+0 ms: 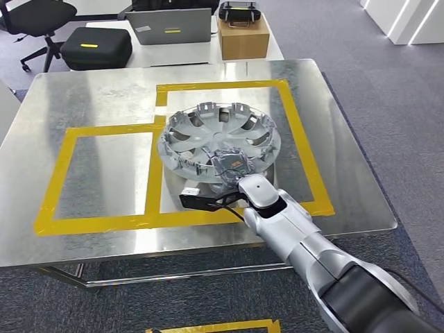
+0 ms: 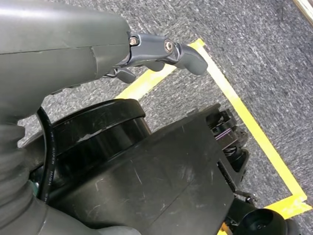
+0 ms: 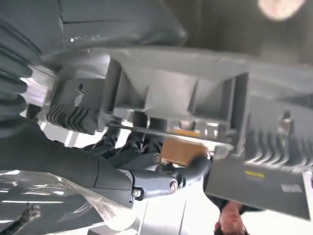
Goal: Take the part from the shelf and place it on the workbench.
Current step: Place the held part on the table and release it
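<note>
Gripping the hubcap's [image 1: 220, 139] near rim, right hand [image 1: 230, 165] fingers [image 3: 162, 183] curled underneath.

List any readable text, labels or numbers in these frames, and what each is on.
"SUPER HIGH": white print along the black cable in the left wrist view; the rest of that print is too small to read.
Yellow strip label on the black zipped case: no characters legible.
Yellow label on the grey laptop lid: blurred.
Orange patch on the right hand: unreadable.
Silver plastic wheel cover: no readable marking.
</note>
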Motion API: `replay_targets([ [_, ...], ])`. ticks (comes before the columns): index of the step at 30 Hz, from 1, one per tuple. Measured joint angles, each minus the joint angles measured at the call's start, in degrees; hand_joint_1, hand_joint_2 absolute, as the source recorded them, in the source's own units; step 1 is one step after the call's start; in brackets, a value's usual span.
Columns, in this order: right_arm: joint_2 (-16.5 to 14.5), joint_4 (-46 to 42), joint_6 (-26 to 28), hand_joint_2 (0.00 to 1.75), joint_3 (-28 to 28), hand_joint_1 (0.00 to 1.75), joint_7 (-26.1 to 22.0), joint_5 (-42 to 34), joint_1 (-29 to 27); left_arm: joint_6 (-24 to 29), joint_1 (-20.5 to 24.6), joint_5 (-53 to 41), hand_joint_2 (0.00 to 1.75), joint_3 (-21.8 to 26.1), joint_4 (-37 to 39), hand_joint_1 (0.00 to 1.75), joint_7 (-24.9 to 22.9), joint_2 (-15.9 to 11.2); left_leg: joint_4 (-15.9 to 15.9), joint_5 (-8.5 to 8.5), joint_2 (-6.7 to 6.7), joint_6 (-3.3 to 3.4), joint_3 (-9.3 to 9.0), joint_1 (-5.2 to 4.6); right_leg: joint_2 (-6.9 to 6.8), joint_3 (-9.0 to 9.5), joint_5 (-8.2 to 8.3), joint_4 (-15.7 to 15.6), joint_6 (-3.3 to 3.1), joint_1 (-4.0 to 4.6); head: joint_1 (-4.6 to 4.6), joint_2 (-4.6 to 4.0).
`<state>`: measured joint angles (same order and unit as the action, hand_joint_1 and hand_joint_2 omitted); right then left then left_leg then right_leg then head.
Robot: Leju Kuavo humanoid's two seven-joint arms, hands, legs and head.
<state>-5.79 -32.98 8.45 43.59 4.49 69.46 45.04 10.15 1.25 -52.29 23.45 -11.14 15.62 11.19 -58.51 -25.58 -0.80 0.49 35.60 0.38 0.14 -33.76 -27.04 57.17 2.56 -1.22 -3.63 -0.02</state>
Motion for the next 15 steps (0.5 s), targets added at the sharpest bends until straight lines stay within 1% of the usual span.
replay_targets([
  [2,0.2,0.4,-2.3,0.0,0.0,0.0,0.4,-0.5,0.3,-0.3,0.0,0.2,0.0,0.1,0.0,0.0,-0.1,0.0,0.0,0.0,0.0,0.0,0.0,0.0,0.01,-0.01,0.0,0.0,0.0,0.0,0.0,0.0],
  [4,0.5,0.8,-5.4,0.0,-0.2,0.0,-0.5,-1.8,1.0,-0.3,-0.1,0.3,0.0,0.1,0.0,0.0,-0.4,0.0,0.0,0.0,0.01,0.0,0.0,0.0,0.02,-0.01,0.0,0.0,0.0,0.0,0.01,0.0],
  [9,2.0,0.2,-14.8,0.0,-0.3,0.0,-4.7,-6.1,3.6,0.2,-0.3,1.0,0.0,0.6,0.0,0.0,-1.1,0.0,0.0,0.0,0.01,0.0,0.0,0.0,0.01,-0.01,0.0,0.0,0.0,0.0,0.01,0.0],
  [12,3.9,-1.8,-21.4,0.0,0.7,0.0,-7.6,-9.3,5.3,0.2,-0.4,1.4,0.0,1.3,0.0,0.0,-1.2,0.0,0.0,0.0,0.0,0.0,0.01,-0.01,0.0,-0.01,0.01,0.0,0.0,-0.01,0.01,0.0],
  [15,6.6,-4.7,-27.5,0.0,2.9,0.0,-9.8,-14.2,7.6,0.1,-0.5,1.8,0.0,1.7,0.0,0.0,-1.2,0.0,0.0,0.0,0.0,0.0,0.01,-0.02,0.01,-0.01,0.01,0.0,0.01,-0.01,0.02,0.0],
])
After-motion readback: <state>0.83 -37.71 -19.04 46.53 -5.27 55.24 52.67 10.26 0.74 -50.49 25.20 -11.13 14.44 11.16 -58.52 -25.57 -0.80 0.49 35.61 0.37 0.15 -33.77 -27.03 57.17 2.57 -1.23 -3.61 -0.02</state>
